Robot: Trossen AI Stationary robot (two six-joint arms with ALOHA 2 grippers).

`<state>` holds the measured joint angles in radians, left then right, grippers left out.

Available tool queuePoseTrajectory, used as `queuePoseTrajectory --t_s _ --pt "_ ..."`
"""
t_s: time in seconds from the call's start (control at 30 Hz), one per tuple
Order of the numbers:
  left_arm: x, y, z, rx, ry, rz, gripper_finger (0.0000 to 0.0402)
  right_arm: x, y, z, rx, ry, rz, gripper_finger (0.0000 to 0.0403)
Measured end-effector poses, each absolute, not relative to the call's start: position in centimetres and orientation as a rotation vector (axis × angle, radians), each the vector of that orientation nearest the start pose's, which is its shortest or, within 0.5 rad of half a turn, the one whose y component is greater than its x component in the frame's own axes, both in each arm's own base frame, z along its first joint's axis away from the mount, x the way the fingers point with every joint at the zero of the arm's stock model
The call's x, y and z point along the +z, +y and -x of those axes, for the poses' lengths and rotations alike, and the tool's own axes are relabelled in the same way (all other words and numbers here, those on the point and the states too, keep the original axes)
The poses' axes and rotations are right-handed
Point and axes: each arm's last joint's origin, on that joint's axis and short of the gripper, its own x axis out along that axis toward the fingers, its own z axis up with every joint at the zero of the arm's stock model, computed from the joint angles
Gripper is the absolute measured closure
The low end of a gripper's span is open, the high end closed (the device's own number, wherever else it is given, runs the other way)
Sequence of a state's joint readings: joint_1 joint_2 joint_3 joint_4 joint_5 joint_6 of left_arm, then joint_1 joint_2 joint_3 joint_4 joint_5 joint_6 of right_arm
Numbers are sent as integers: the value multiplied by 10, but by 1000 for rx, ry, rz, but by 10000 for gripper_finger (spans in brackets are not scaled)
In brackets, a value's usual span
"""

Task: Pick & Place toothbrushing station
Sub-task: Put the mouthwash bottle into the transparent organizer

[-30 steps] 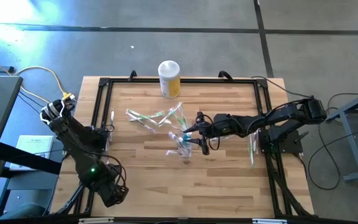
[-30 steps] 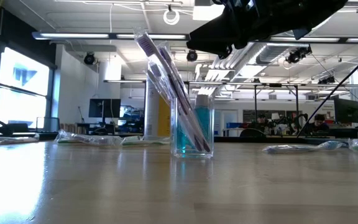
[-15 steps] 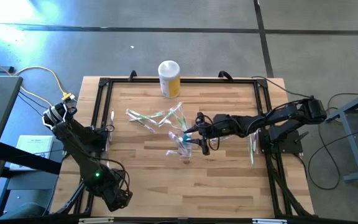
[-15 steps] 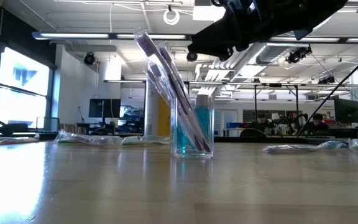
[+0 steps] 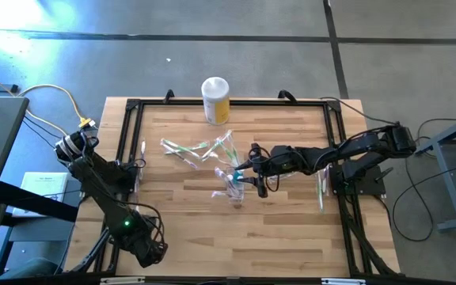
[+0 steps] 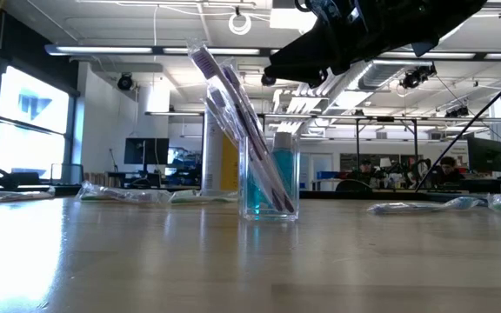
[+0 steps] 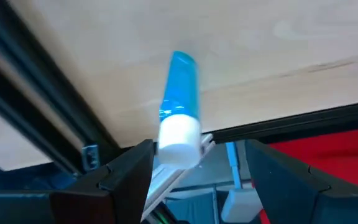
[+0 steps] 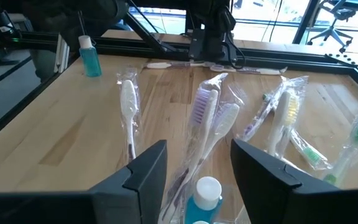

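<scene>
The clear cup [image 5: 236, 192] stands upright mid-table [image 6: 272, 184]. In it are several wrapped toothbrushes [image 6: 233, 113], leaning on its rim, and a small blue bottle with a white cap [image 8: 207, 190]. My right gripper [image 5: 252, 176] hangs open and empty just above the cup [image 6: 307, 65], its fingers on either side of it in the right wrist view [image 8: 197, 186]. More wrapped toothbrushes [image 5: 200, 150] lie flat beyond the cup. My left gripper [image 7: 197, 180] is open at the table's left rail [image 5: 135, 169], above a second blue bottle [image 7: 180, 106] standing there.
A yellow canister with a white lid [image 5: 215, 99] stands at the far edge. Loose toothbrushes lie by the right rail [image 5: 321, 186] and the left rail [image 5: 142, 150]. A black frame [image 5: 129, 107] runs round the table. The near half of the wooden top [image 5: 236, 237] is bare.
My left arm has shifted a little toward the table's near edge. The cup and the toothbrushes have stayed where they were.
</scene>
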<state>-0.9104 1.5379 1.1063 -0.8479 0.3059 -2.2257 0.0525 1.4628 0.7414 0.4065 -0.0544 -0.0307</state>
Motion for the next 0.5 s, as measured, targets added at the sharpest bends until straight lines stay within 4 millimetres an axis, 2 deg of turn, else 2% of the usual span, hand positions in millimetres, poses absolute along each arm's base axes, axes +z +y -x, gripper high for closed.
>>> queuePoseTrajectory --t_s 0.5 --pt "197 -226 -163 758 1686 1273 151 219 18 -307 110 314 23 233"
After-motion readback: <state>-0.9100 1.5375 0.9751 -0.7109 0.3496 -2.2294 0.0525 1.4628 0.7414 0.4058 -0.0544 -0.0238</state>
